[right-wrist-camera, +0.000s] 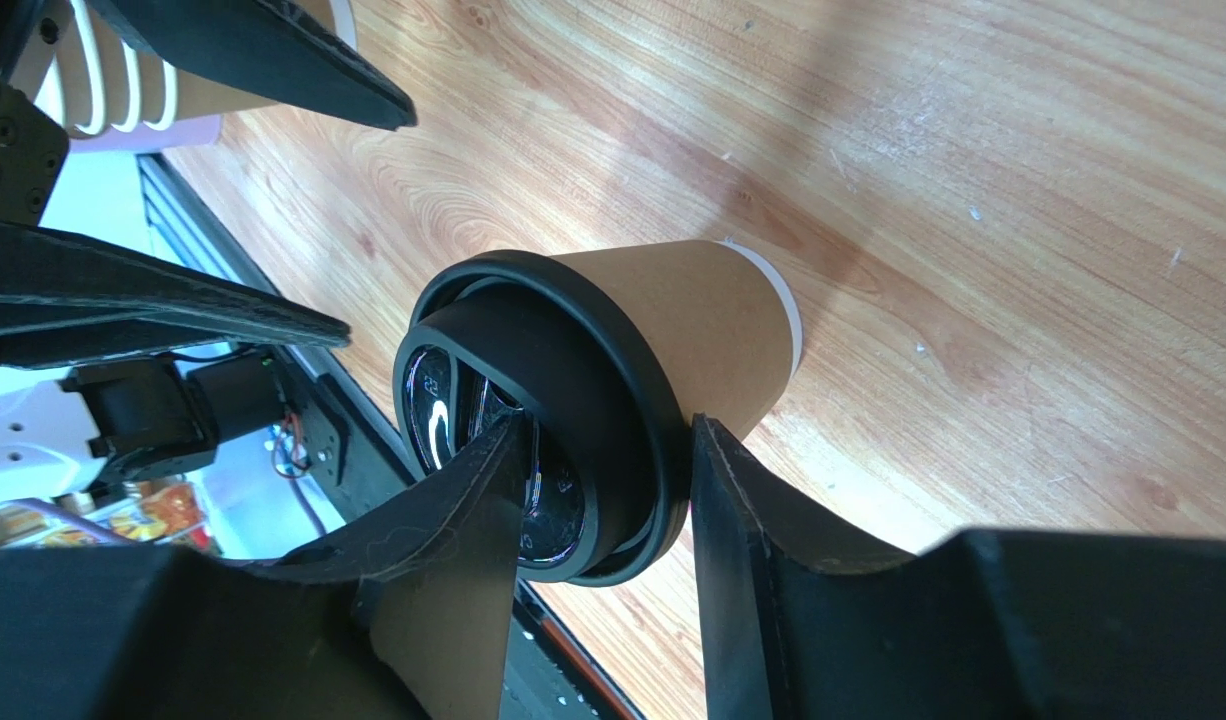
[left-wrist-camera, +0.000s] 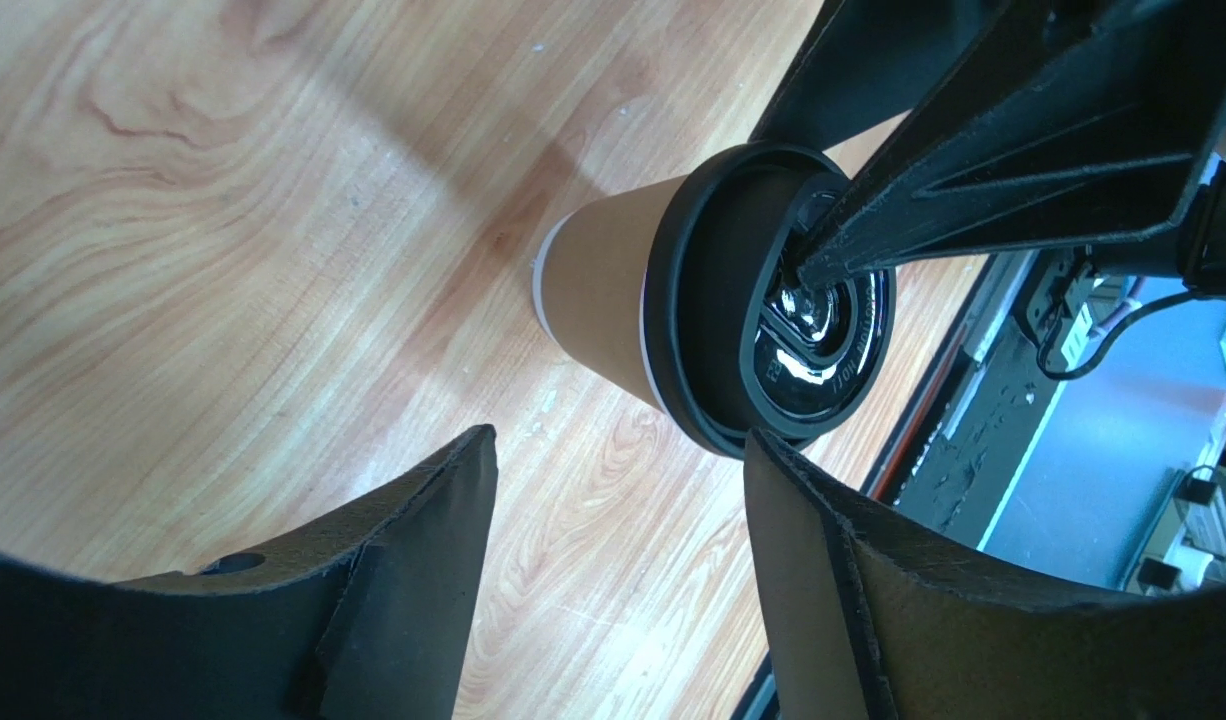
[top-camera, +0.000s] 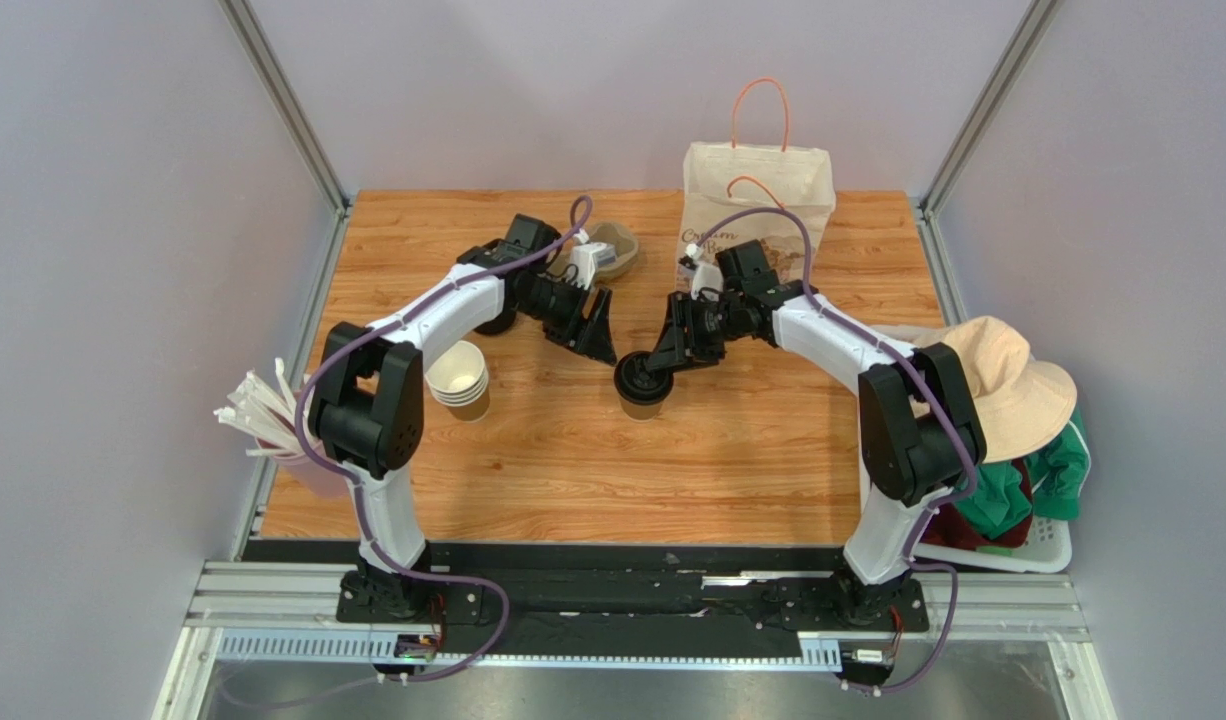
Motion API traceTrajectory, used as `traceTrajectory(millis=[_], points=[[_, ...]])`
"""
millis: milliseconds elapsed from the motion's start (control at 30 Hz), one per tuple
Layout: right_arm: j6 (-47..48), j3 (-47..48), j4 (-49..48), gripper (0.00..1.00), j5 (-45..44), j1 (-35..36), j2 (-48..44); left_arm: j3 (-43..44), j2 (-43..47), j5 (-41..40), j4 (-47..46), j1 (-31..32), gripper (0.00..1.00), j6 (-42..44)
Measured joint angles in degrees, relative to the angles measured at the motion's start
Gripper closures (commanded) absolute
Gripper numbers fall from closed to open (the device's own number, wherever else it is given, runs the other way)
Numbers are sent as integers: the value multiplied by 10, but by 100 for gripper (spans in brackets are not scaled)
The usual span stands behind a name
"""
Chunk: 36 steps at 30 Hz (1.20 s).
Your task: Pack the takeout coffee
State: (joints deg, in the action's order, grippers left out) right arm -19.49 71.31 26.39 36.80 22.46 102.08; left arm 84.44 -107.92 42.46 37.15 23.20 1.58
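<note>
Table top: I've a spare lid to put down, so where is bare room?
Widest bare wood: the near half of the table, between its near edge and the takeout coffee. Also the far-left corner. Crowded: mid-back around it, by the paper bag and the cup stack.

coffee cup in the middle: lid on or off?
On. The black lid sits over the rim of the brown cup in both wrist views; whether it is fully snapped down, cannot tell.
</note>
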Motion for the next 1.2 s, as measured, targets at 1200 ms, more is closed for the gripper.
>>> traceTrajectory(millis=[1200], points=[[9,0,2,76,-7,8,-3,-31,-10,26,5,16,46,14]])
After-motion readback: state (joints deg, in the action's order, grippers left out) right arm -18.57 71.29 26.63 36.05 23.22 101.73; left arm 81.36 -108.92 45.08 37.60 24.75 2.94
